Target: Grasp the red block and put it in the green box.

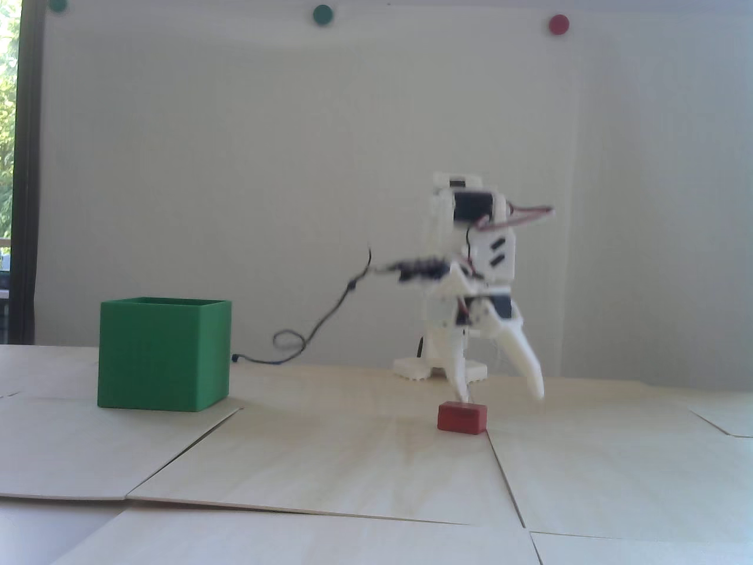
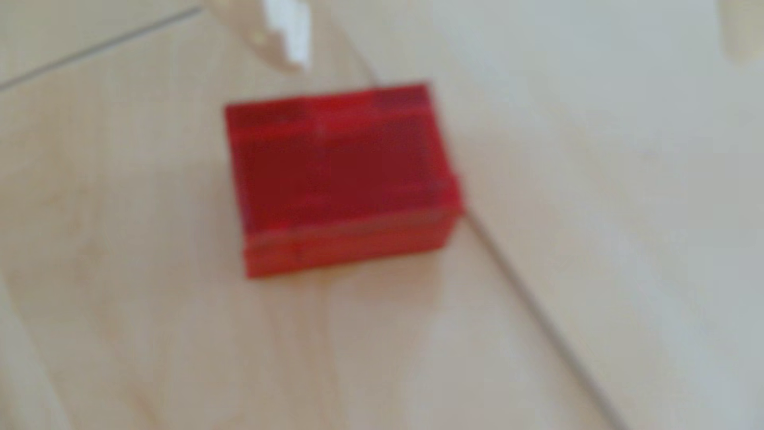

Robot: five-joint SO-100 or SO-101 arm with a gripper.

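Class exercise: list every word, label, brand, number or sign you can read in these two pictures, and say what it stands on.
None can be read. The red block, the green box and the white arm show plain, unmarked surfaces; both views are too blurred to rule out tiny print.

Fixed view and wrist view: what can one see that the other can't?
Only the fixed view shows the green box, the whole white arm, a black cable and coloured wall dots. Only the wrist view shows the red block from above, lying beside a seam between boards. Both show the block on the wooden table and the open tool.
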